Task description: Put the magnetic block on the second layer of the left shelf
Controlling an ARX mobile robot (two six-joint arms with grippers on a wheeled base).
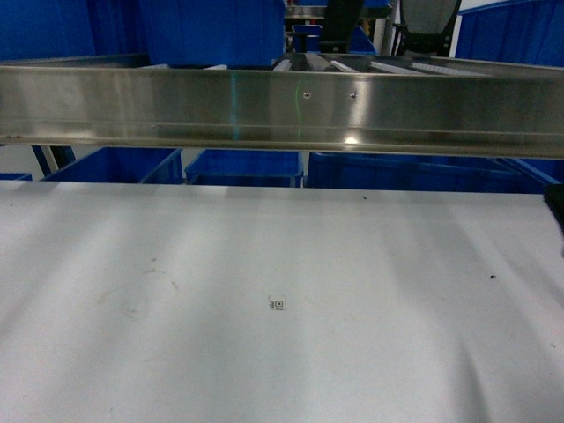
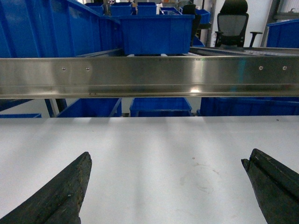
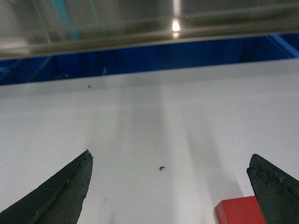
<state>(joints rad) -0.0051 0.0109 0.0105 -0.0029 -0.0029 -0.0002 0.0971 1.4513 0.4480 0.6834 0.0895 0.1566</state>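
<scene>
The magnetic block (image 3: 240,211), small and bright red, lies on the white shelf surface (image 3: 154,121) at the bottom right of the right wrist view, just inside the right finger. My right gripper (image 3: 170,161) is open, its dark fingertips (image 3: 70,186) wide apart, and the block sits between them without being held. In the left wrist view my left gripper (image 2: 166,161) is open over bare white surface, nothing between its fingertips (image 2: 70,186). The block does not show in the head view. A dark sliver at the head view's right edge (image 1: 555,203) may be the right arm.
A steel rail (image 1: 282,101) of the layer above runs across just ahead at eye level. Blue bins (image 1: 242,166) stand behind the white surface (image 1: 282,335), more on the layer above (image 2: 156,32). A tiny printed marker (image 1: 278,304) lies mid-surface. An office chair (image 2: 232,23) stands far back.
</scene>
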